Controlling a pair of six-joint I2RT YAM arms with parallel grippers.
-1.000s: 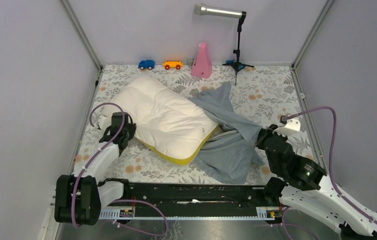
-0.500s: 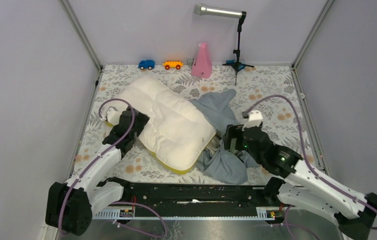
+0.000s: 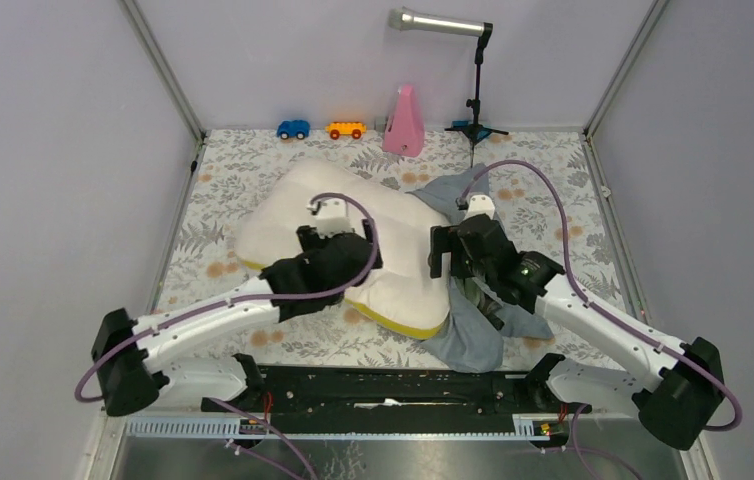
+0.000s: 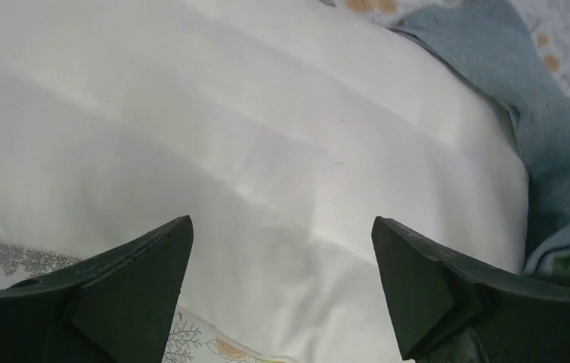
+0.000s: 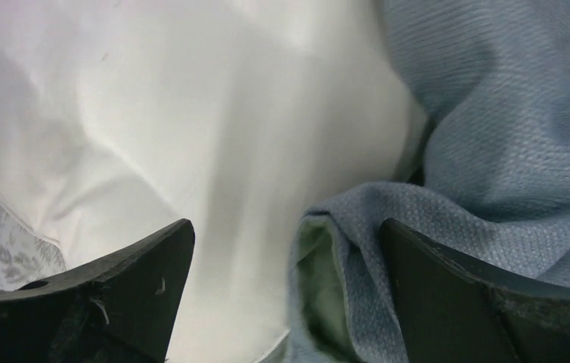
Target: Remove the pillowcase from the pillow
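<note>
The cream pillow (image 3: 293,215) lies slantwise on the floral mat, its yellow-piped edge (image 3: 398,325) toward me. The blue-grey pillowcase (image 3: 473,335) is crumpled against the pillow's right end, with another part (image 3: 443,190) showing behind my right arm. My left gripper (image 3: 353,245) hangs open over the pillow's middle; the left wrist view shows only pillow (image 4: 267,136) between its fingers, with pillowcase (image 4: 562,144) off to the right. My right gripper (image 3: 441,252) is open at the pillow's right end. In its wrist view the pillowcase's greenish mouth fold (image 5: 320,287) lies loose between the fingers beside bare pillow (image 5: 191,113).
A blue toy car (image 3: 293,129), an orange toy wagon (image 3: 345,130), a pink cone-shaped object (image 3: 404,121) and a small black stand with a silver tube (image 3: 474,90) line the back edge. Grey walls close in both sides of the floral mat (image 3: 553,190).
Both grippers have opened. Both arms swung in from the sides, the left to the pillow's middle, the right to its right end. The pillowcase, let go, slumped into a heap, and the pillow shifted right.
</note>
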